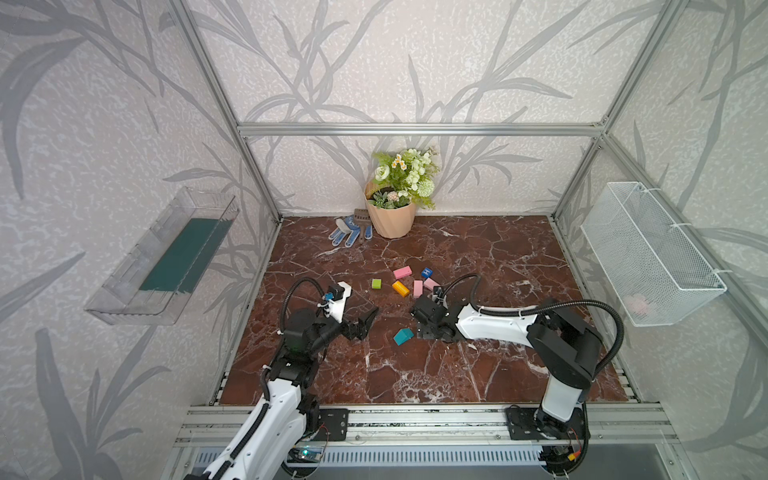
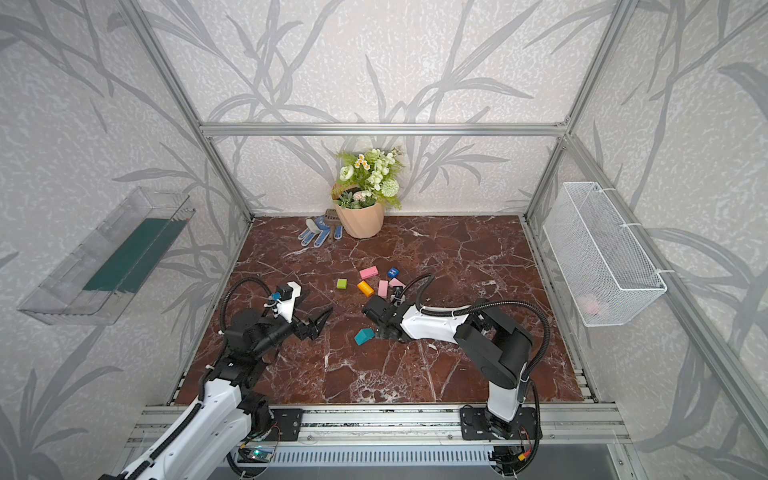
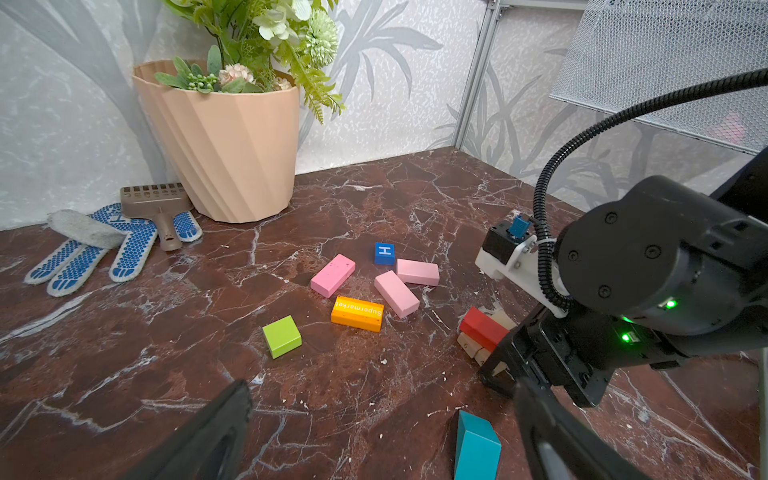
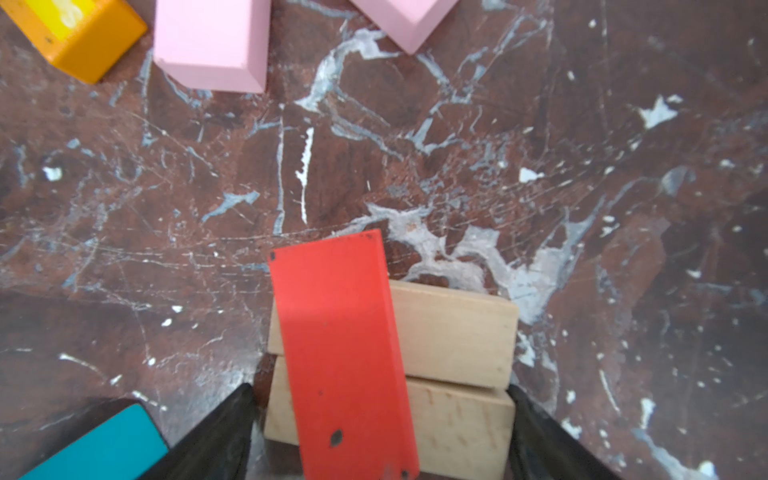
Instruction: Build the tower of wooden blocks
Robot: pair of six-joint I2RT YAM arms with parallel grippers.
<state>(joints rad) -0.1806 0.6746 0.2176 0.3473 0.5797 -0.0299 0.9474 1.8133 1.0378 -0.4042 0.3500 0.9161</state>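
Note:
The tower is two tan blocks (image 4: pixel 457 328) side by side with a red block (image 4: pixel 345 349) lying across them. My right gripper (image 4: pixel 380 388) is open and straddles the nearer tan block (image 4: pixel 457 428), fingers close at both its ends. In both top views the right wrist hides the tower. A teal house-shaped piece (image 1: pixel 403 336) lies just left of it. Behind lie a green cube (image 1: pixel 376 283), an orange block (image 1: pixel 400 288), three pink blocks (image 1: pixel 402 272) and a blue H cube (image 1: pixel 427 272). My left gripper (image 1: pixel 368 322) hangs open and empty left of the teal piece.
A beige flowerpot (image 1: pixel 392 216) stands at the back wall, with blue-white gloves (image 1: pixel 347 232) and a brown hand rake (image 3: pixel 156 208) beside it. A white wire basket (image 1: pixel 648 253) hangs on the right wall and a clear tray (image 1: pixel 162 257) on the left.

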